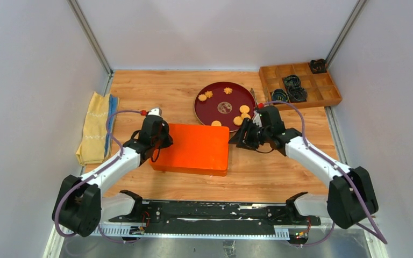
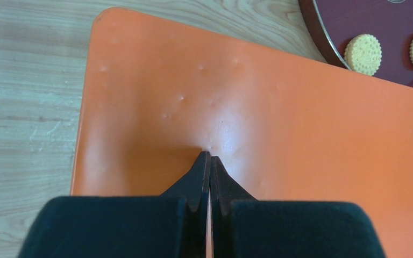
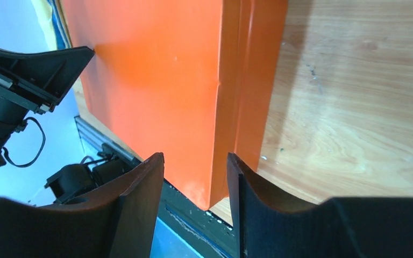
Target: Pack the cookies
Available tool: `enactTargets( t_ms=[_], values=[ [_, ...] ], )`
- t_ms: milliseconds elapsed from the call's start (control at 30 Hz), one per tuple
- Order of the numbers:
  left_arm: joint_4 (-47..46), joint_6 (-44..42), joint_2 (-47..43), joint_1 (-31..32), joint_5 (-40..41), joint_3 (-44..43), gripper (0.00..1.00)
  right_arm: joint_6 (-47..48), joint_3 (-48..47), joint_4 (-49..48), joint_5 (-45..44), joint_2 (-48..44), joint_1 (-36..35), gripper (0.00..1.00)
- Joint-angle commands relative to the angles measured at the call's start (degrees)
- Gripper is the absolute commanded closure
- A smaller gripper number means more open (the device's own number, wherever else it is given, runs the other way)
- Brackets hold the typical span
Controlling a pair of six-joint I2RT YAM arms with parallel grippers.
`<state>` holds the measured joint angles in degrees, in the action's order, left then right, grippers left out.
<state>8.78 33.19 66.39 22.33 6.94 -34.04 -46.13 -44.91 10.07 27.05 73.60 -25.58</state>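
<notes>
One orange box (image 1: 196,148), contents hidden; left tool (image 2: 210,157) together atop it, right tool (image 3: 194,159) apart.

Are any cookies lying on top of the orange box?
No, the top of the orange box is bare; the cookies all sit on the dark red plate.

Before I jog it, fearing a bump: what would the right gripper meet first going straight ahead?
The right gripper, jaws open, would probably meet the orange box at its side edge first; depth is unclear.
</notes>
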Motion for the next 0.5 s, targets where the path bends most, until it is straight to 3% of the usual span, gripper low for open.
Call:
enactTargets(
  t_ms=[0,100,133,200,367,467],
  values=[
    [1.22,0.07,2.09,0.76,-1.90,1.16,1.00,2.95,-2.36,11.96,-10.16,-2.00,0.80,0.55],
    [2.94,0.64,0.76,0.96,-1.21,-0.91,1.00,3.81,-2.28,13.89,-12.88,-0.76,0.71,0.94],
    [4.39,0.72,-0.44,0.96,-0.26,-2.24,1.00,4.19,-2.03,13.92,-13.72,-0.14,0.73,0.99],
    [9.64,1.65,-2.97,0.96,3.40,-6.12,1.00,5.08,-1.79,14.02,-14.92,1.14,0.57,1.00],
    [31.85,6.03,-6.47,0.33,22.43,-18.71,1.00,7.58,-2.26,14.54,-17.13,4.52,0.06,1.00],
    [36.50,6.66,-4.43,-3.70,24.57,-21.19,1.00,8.87,-3.03,14.33,-16.66,6.77,-0.29,1.00]
  ],
)
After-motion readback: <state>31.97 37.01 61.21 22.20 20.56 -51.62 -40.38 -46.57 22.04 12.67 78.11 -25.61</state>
